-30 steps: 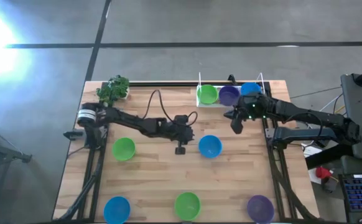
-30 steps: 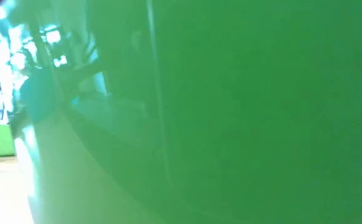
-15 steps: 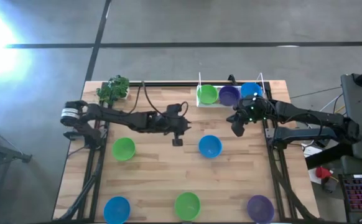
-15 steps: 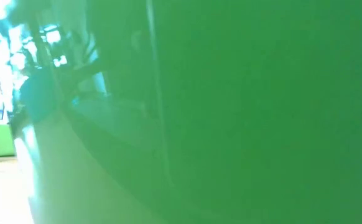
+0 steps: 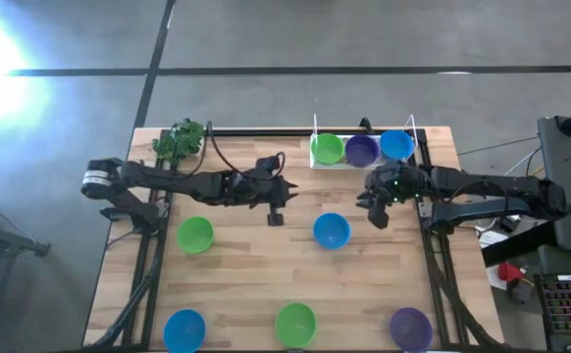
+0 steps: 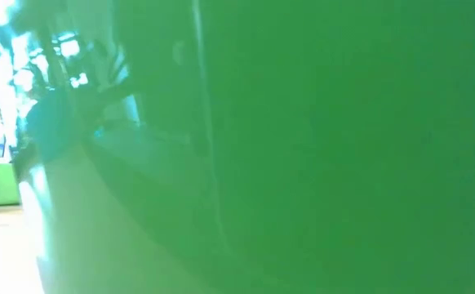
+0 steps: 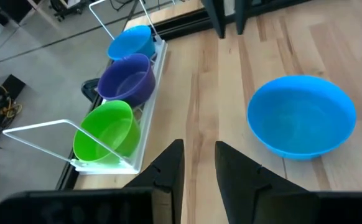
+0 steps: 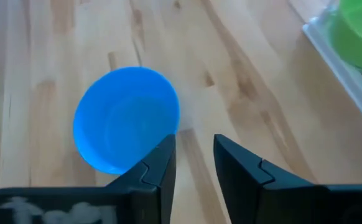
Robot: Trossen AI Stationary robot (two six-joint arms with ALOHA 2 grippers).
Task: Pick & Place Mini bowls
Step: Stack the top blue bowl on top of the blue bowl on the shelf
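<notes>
High view, table: a pale wooden table point(image 5: 246, 284) is lying under two dark arms, seen from straight above.
Toy plant: a leafy green plant point(image 5: 179, 141) is sitting at the far left corner.
Left arm: it is reaching in from the left edge toward the middle, with the left gripper point(image 5: 275, 218) hanging over bare wood, left of the centre blue bowl. In the left wrist view its fingers point(image 7: 171, 167) are standing slightly apart, gripping nothing.
Loose bowls, left to right: a blue bowl point(image 5: 183, 328) is resting at the near left, a bright green bowl point(image 5: 195, 234) farther back on the left side, another green bowl point(image 5: 295, 323) at the near middle, a blue centre bowl point(image 5: 332, 231) mid-table, and a purple bowl point(image 5: 410, 327) at the near right. All are sitting mouth-up, round, shallow, plain-coloured, and well apart.
White tray: a white tray point(image 5: 315, 163) at the far edge is holding three bowls in a row: green point(image 5: 327, 149), purple point(image 5: 361, 150), blue point(image 5: 395, 144).
Right arm: it is reaching in from the right, with the right gripper point(image 5: 378, 217) hovering just right of the centre blue bowl. In the right wrist view its fingers point(image 8: 162, 163) are parted a little around empty air, the bowl's rim showing just beyond them.
Low view: a green surface is filling the picture; I cannot tell what it belongs to.
</notes>
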